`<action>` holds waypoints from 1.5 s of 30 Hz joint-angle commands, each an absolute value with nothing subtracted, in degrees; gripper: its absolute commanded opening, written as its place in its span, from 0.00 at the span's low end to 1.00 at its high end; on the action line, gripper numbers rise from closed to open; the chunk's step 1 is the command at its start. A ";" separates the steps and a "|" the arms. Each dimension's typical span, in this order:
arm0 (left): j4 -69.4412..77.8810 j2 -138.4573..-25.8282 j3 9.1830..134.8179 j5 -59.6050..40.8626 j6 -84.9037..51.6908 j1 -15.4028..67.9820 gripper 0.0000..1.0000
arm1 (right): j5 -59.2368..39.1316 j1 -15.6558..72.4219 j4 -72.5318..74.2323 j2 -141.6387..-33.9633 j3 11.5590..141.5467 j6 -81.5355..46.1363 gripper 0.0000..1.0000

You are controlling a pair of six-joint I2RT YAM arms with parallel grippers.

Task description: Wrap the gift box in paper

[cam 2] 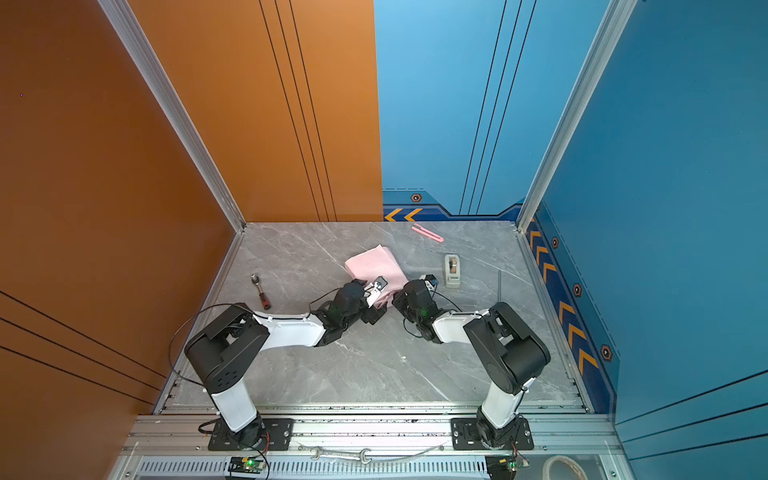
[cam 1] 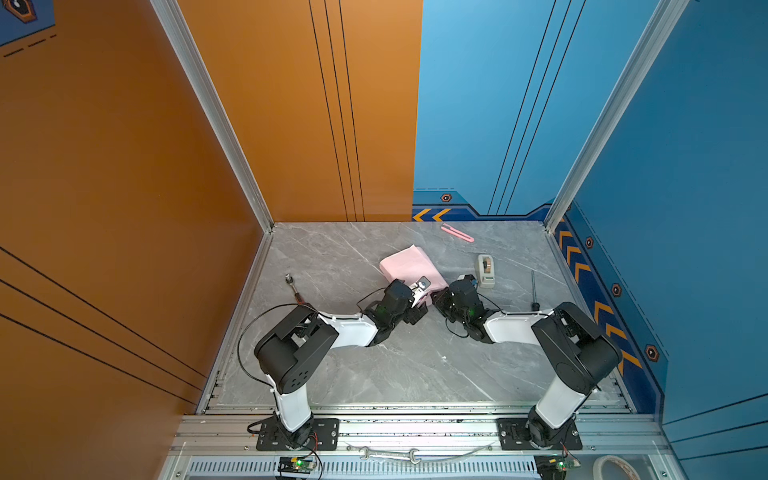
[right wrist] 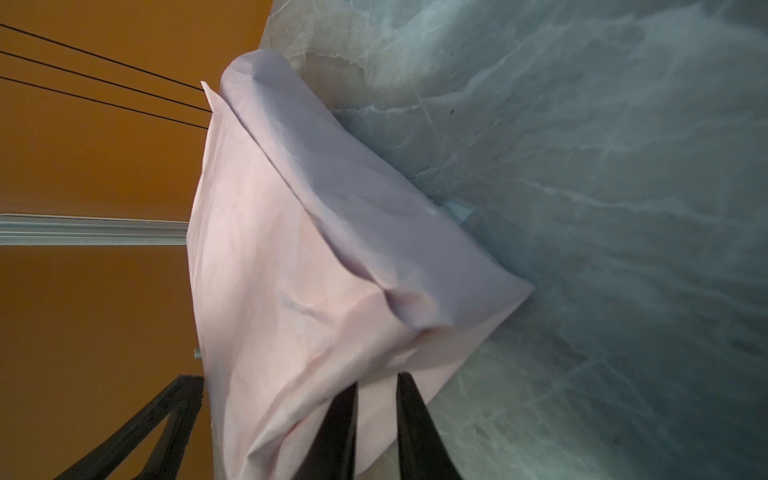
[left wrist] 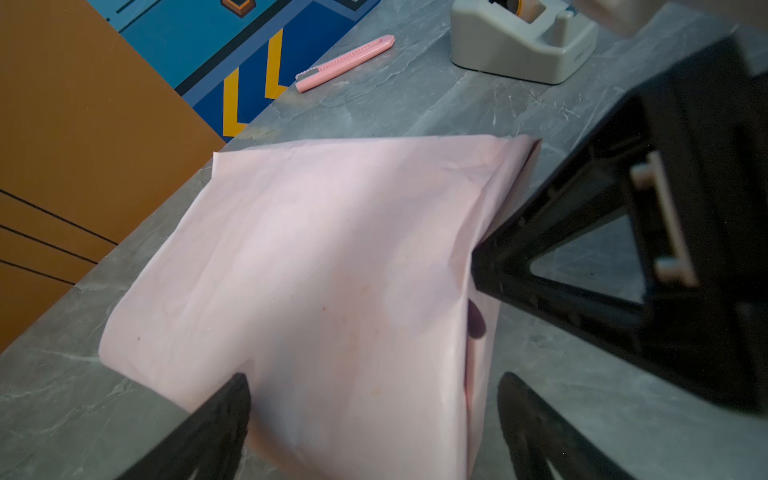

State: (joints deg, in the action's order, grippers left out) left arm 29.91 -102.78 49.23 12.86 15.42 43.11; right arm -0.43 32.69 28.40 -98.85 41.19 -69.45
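Observation:
The paper (cam 1: 409, 264) (cam 2: 374, 264) lies folded into a pale pink parcel at the middle back of the table. Its lilac side shows along one folded edge (right wrist: 353, 199). The gift box is hidden inside it. My left gripper (cam 1: 419, 301) (left wrist: 374, 378) is open, with one finger on each side of the parcel's near end (left wrist: 332, 291). My right gripper (cam 1: 438, 297) (right wrist: 379, 381) comes in from the right, its fingers close together with a loose pink flap of the paper pinched between them.
A pink cutter (cam 1: 457, 232) lies near the back wall. A beige tape dispenser (cam 1: 486, 270) stands just right of the right gripper. A ratchet wrench lies at the left and a thin black tool (cam 1: 534, 291) at the right. A wrench (cam 1: 388, 454) rests on the front rail.

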 commanded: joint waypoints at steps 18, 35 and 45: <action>25.66 -105.93 51.16 8.21 10.20 39.54 0.71 | -1.99 31.84 28.97 -93.85 37.47 -69.07 0.27; 25.66 -105.40 49.99 5.63 6.60 38.14 0.70 | -24.59 3.05 -11.47 -81.95 50.77 -29.51 0.37; 25.58 -105.27 49.58 5.28 5.80 38.03 0.69 | -35.60 -8.31 -20.71 -98.83 66.61 -12.61 0.37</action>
